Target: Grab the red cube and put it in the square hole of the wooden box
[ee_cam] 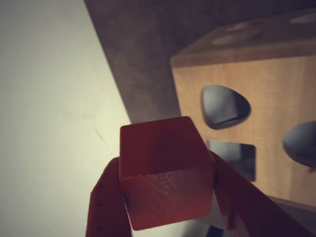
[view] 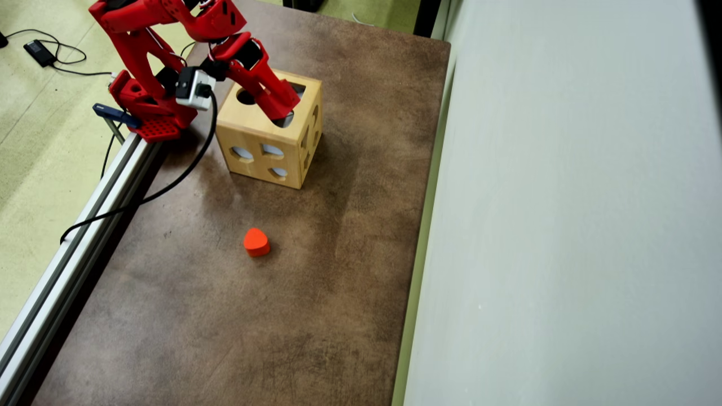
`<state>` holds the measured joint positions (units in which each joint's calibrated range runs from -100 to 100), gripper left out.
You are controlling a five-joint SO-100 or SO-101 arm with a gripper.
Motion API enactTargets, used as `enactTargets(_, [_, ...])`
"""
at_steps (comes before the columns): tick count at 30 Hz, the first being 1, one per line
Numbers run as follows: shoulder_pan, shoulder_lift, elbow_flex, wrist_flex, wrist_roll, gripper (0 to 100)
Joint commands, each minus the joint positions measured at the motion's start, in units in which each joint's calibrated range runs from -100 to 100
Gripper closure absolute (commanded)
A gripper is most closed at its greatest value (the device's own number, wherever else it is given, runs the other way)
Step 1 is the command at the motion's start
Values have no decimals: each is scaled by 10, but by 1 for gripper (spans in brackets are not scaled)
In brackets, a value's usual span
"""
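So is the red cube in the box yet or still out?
Out. In the wrist view the red cube sits clamped in the tool, beside the wooden box, square hole still unfilled.

We note a mottled brown tabletop (view: 316, 293) in the overhead view. We see a pale grey-white wall panel (view: 564, 214) along its right edge, an aluminium rail (view: 73, 248) along its left, and yellow-green flooring (view: 34, 129) beyond, with black cables (view: 62, 56) and a small adapter (view: 38, 52) lying on it. Lighting is even and soft.
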<state>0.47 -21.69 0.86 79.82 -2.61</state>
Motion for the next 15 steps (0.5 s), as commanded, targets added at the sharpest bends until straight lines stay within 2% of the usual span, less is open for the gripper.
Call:
enactTargets(1, [-61,-36,-24,45,4,99])
enactTargets(5, [-98,-35,-24,59,4,99])
enactTargets(15, [-101,22,-22,60,4,99])
